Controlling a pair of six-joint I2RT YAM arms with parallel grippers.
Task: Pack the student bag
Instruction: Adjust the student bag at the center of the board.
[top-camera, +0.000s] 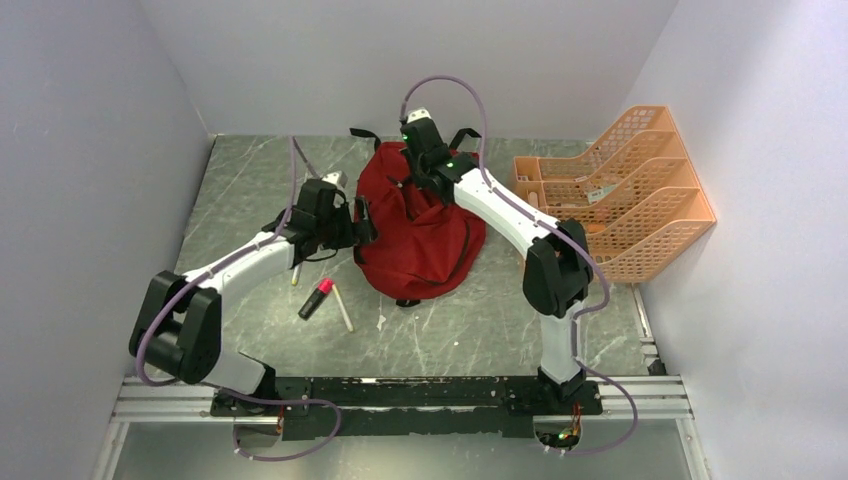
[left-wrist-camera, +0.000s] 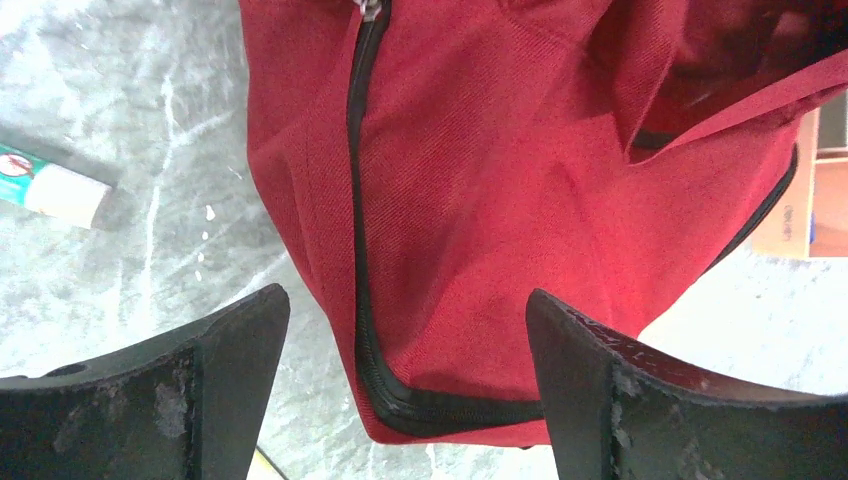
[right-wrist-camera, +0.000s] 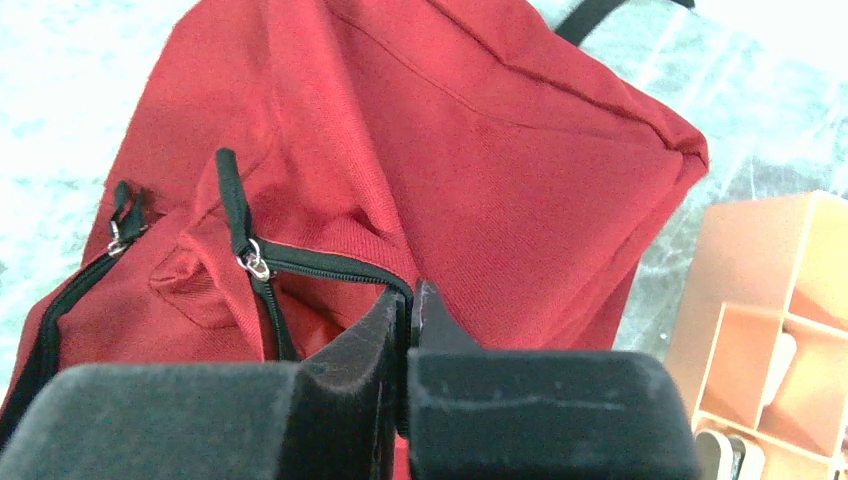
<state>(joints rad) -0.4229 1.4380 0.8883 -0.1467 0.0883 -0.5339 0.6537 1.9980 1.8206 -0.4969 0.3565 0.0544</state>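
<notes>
The student bag, dark red fabric with black zippers, lies slumped in the middle of the table. My left gripper hovers at its left side, jaws wide open. In the left wrist view a lower corner of the bag with its black zipper seam sits between the fingers of the left gripper, untouched. My right gripper is over the bag's top. In the right wrist view the right gripper is shut on the zipper edge of the bag, beside a partly open zipper with black pulls.
An orange mesh file organizer stands at the right against the wall. A marker with a pink cap, a pale stick and a yellow-tipped pen lie left of the bag. A white and green tube lies nearby.
</notes>
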